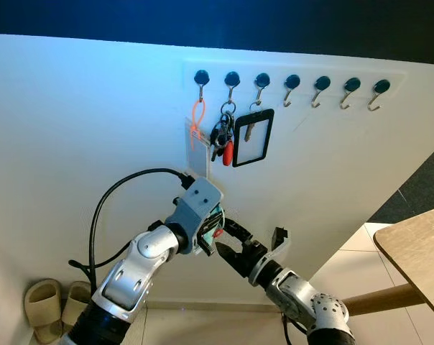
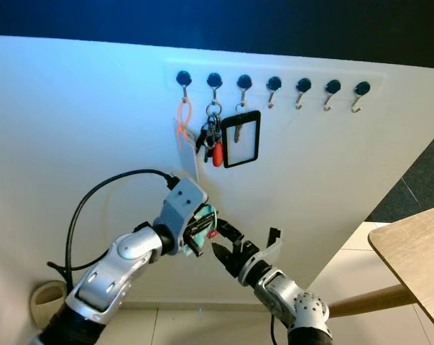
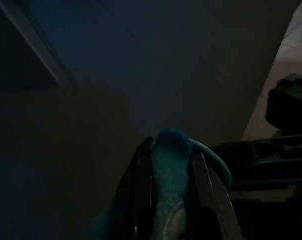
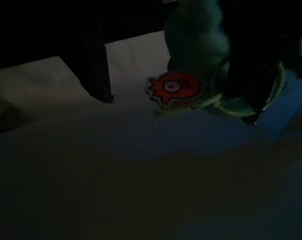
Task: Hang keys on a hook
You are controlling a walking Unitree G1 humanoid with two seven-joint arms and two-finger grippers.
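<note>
At the lower left of the head view a pair of beige slippers point(image 1: 48, 305) sits on the floor against the white wall point(image 1: 88, 122). Just right of them the left arm rises, a black cable point(image 1: 102, 205) looping over it, and its left tool point(image 1: 211, 231) sits low in the centre of the frame. In the left wrist view its two fingers point(image 3: 141, 190) are nearly closed, pinching a teal fuzzy keychain point(image 3: 170, 170) between them. A small red charm point(image 4: 173, 86) and a pale green ring point(image 4: 241, 102) hang from that fuzzy piece, close against the wall.

Touching this bunch from the right is the right tool point(image 1: 225, 243), its fingers spread apart; one fingertip point(image 4: 251, 107) lies at the green ring, the other stands clear of it.

Along the top centre of the frame runs a row of seven hooks point(image 1: 292, 86). The first holds an orange loop with a clear card point(image 1: 196, 140), the second a bunch of keys point(image 1: 223, 136), the third a black-framed badge holder point(image 1: 253, 138); the four to the right are bare. A wooden table point(image 1: 418, 251) juts in at the lower right.
</note>
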